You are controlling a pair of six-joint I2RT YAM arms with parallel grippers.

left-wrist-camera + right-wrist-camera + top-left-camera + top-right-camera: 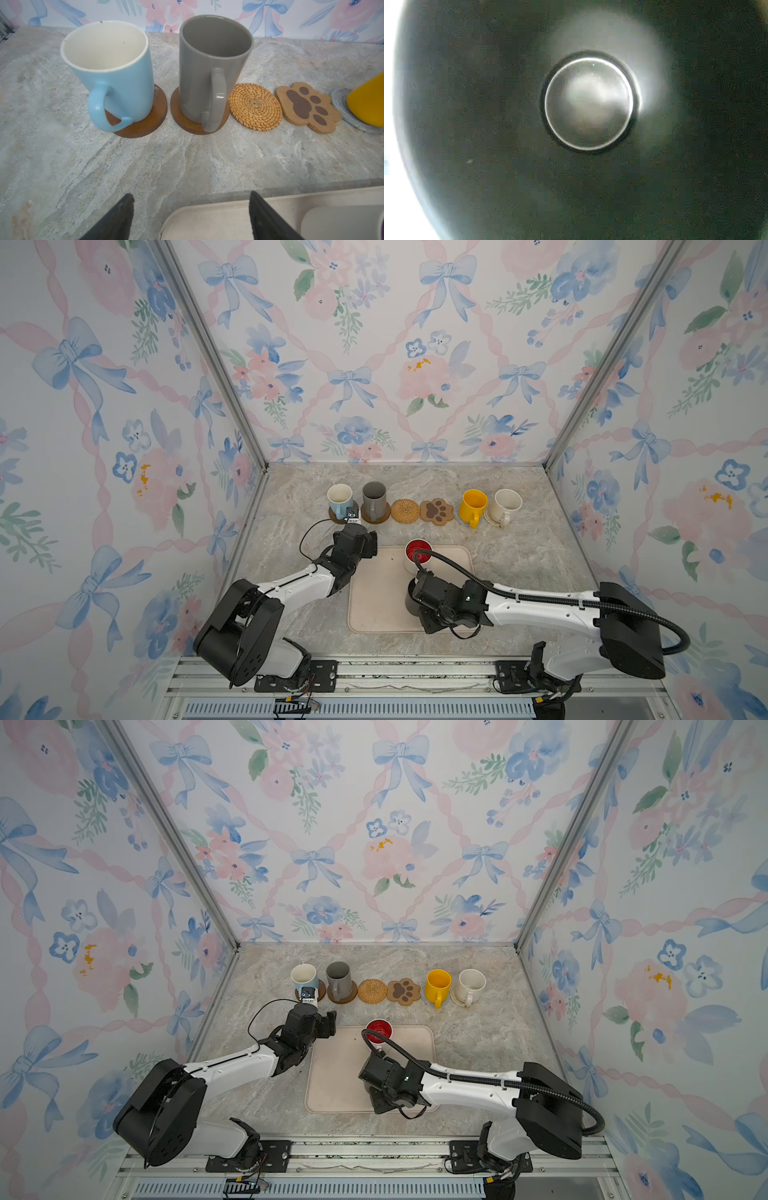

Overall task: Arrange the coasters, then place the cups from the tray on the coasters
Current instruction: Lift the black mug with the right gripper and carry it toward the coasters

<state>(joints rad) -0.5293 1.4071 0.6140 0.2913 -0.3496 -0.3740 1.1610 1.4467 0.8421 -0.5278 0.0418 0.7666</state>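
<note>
On the tray (374, 610), black mug (467, 124) upright: glossy dark interior, pale-ringed round floor. Right gripper (416, 596) at its mouth, nearly closed, most likely gripping it. Left gripper (191, 216) spread wide, empty.

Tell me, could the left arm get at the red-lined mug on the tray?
Probably yes: the left gripper hangs open at the tray's far corner, nothing between it and the red-lined mug. The right arm's cable hose might crowd it.
</note>
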